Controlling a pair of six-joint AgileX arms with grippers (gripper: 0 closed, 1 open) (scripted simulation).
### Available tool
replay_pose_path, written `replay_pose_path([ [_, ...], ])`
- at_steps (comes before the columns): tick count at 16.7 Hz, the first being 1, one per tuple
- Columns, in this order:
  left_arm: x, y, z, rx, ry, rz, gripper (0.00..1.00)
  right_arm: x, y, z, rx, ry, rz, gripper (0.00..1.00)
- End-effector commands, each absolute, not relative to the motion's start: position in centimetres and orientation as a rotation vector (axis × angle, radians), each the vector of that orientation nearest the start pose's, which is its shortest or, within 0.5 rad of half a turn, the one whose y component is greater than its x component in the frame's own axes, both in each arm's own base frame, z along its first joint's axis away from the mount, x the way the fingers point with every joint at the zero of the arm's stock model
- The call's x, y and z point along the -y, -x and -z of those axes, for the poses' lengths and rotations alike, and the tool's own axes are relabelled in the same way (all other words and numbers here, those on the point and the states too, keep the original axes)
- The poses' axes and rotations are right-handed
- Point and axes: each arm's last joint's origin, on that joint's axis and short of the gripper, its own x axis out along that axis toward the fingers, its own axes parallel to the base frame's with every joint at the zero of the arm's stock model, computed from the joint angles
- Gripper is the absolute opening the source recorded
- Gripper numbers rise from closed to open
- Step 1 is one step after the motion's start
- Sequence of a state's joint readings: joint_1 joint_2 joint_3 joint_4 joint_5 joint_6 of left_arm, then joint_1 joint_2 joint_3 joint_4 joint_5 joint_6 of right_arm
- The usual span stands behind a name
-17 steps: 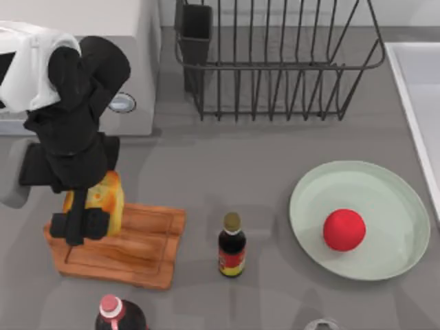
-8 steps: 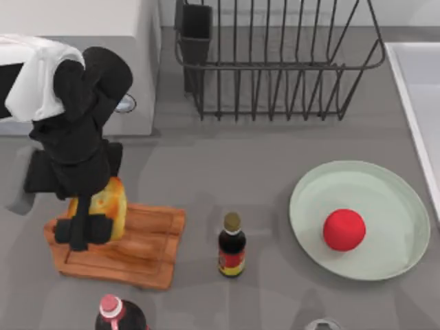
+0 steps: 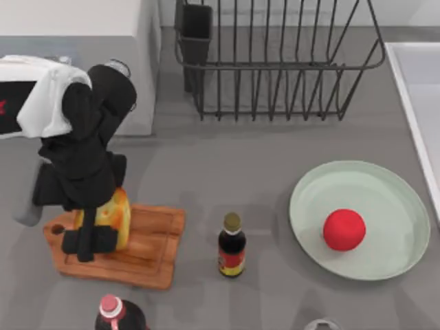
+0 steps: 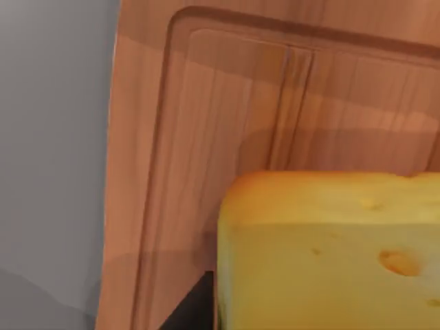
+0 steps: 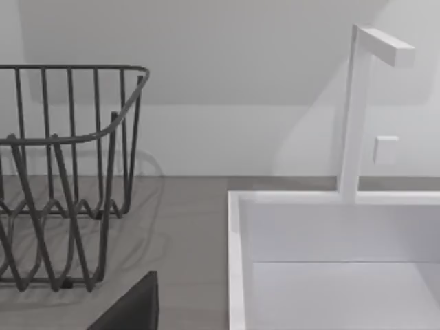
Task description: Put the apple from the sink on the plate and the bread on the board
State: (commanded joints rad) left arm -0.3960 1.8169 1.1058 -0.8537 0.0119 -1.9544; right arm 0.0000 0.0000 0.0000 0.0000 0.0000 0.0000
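While the apple (image 3: pixel 344 229) sits on the plate (image 3: pixel 385 261), the left hand (image 3: pixel 88 240) pinching the bread (image 3: pixel 110 216) low over the board (image 3: pixel 148 247) should, I'd say, settle it flat, then spread and lift straight.

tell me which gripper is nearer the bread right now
Left. The left gripper is right at the bread, over the board. The right gripper is off by the sink, at the table's right side.
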Motion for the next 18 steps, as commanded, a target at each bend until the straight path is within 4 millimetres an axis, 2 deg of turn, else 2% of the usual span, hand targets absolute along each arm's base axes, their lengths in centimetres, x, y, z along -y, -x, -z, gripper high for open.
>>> replay_pose_path([
  [4,12.02,-29.12,-14.02,-1.224,1.209,-1.201,0.0,0.12,-10.57,-16.0,0.0,0.0,0.0,1.0],
  [17,12.02,-29.12,-14.02,-1.224,1.209,-1.201,0.98,0.12,-10.57,-16.0,0.0,0.0,0.0,1.0],
  [18,12.02,-29.12,-14.02,-1.224,1.209,-1.201,1.0,0.12,-10.57,-16.0,0.0,0.0,0.0,1.0],
])
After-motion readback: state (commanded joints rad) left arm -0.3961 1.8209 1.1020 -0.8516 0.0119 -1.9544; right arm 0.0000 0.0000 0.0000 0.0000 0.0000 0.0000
